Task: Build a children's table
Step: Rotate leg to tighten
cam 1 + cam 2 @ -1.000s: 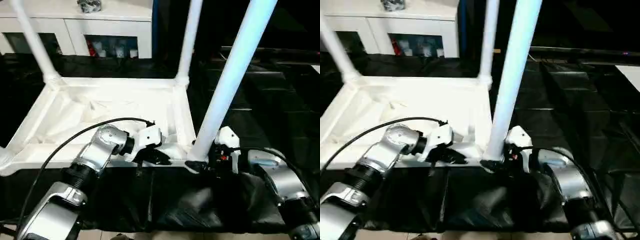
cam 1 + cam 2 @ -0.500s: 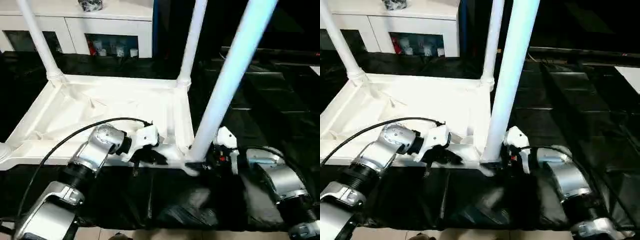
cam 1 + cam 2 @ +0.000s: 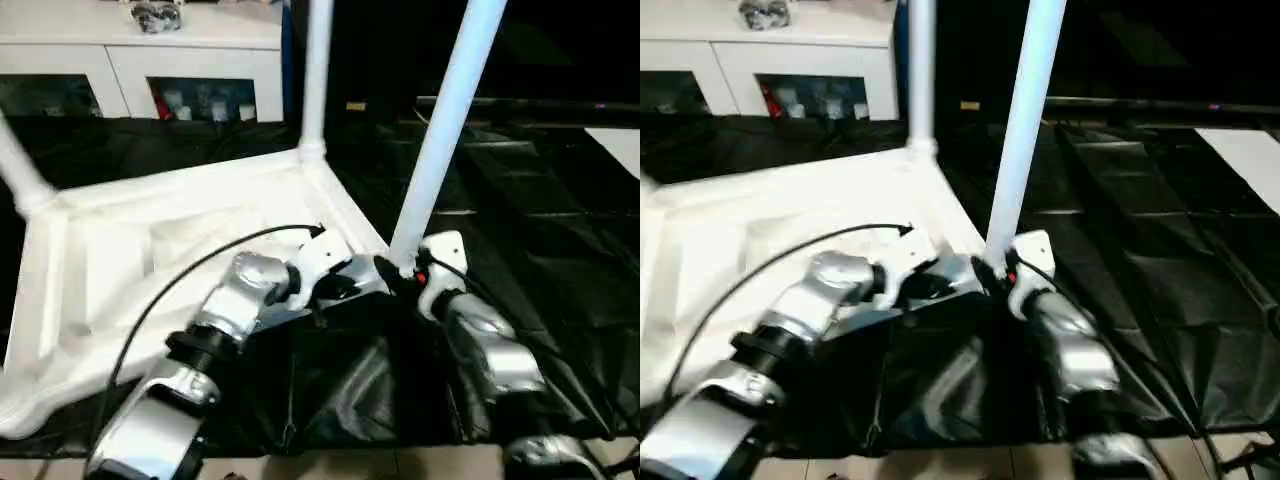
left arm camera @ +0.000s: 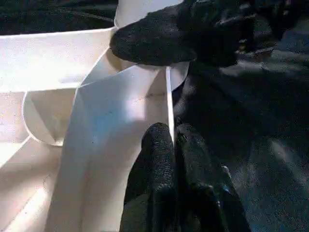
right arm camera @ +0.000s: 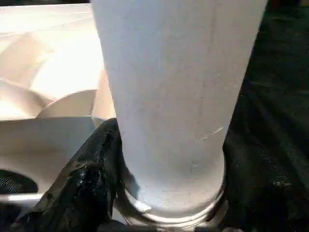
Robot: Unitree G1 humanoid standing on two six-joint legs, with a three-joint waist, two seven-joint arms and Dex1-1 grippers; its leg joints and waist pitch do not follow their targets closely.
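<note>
White leg (image 3: 440, 130): top cropped | right hand (image 3: 400, 272) grasps its base | left hand (image 4: 173, 145) clenched on tabletop rim (image 4: 169, 104)

A white cabinet (image 3: 150, 60) with glass doors stands at the back. Wrinkled black sheeting (image 3: 530, 230) covers the surface, and a pale floor (image 3: 400, 465) shows below its edge.

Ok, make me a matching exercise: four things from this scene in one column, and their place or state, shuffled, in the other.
Things:
1. left gripper
2. right gripper
3. tabletop
4. cabinet

Places or states:
A. lying underside up on the black cloth
B. at the back, glass doors
C. shut on the tabletop's thin rim
D. around the base of the near leg

Pairs: 1-C, 2-D, 3-A, 4-B
</note>
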